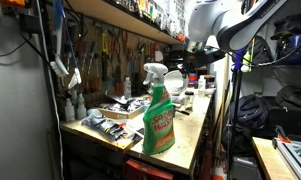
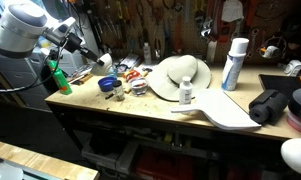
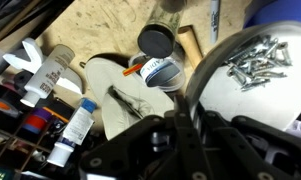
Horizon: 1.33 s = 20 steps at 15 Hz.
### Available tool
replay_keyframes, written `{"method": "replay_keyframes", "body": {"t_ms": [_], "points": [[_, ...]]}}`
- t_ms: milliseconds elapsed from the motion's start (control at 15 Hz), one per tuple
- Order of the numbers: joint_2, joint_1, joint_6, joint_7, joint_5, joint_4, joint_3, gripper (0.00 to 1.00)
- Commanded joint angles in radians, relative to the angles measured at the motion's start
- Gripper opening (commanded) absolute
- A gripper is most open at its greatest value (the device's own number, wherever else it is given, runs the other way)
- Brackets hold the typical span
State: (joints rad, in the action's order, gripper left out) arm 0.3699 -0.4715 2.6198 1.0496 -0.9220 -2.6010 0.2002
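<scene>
- Wrist view: the gripper (image 3: 180, 128) hangs over the clutter. Its jaws are dark and blurred, but they are closed on the rim of a white dish of screws.
- Just ahead of the jaws sits a clear tub with a blue-and-white label (image 3: 163, 73), and a clear glass jar with a black lid lies right beyond it.
- The white dish of screws (image 3: 252, 62) crowds one side of the jaws. White bottles (image 3: 48, 68) crowd the other.
- In an exterior view the jaws hover above the bench (image 2: 140, 112), with the tub (image 2: 110, 86) below and slightly ahead of them. I'd judge a slow, straight descent centred on the tub safest, so neither finger clips the jar.
- In an exterior view the green spray bottle (image 1: 158, 112) stands well apart from the jaws and is no obstacle.
</scene>
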Motion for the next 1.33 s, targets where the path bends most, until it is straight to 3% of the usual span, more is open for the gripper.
{"method": "replay_keyframes", "body": {"t_ms": [0,333,400,733,1000,1267], "points": [[-0.023,-0.045,-0.040,0.107,-0.139,0.028,0.064,0.02],[-0.078,-0.065,-0.126,0.275,-0.352,0.064,0.156,0.02],[-0.106,0.080,-0.195,0.329,-0.436,0.080,0.041,0.02],[-0.190,0.269,-0.404,0.438,-0.630,0.104,-0.047,0.02],[-0.234,0.374,-0.509,0.435,-0.677,0.094,-0.091,0.02],[-0.258,0.434,-0.561,0.454,-0.747,0.091,-0.107,0.02]]}}
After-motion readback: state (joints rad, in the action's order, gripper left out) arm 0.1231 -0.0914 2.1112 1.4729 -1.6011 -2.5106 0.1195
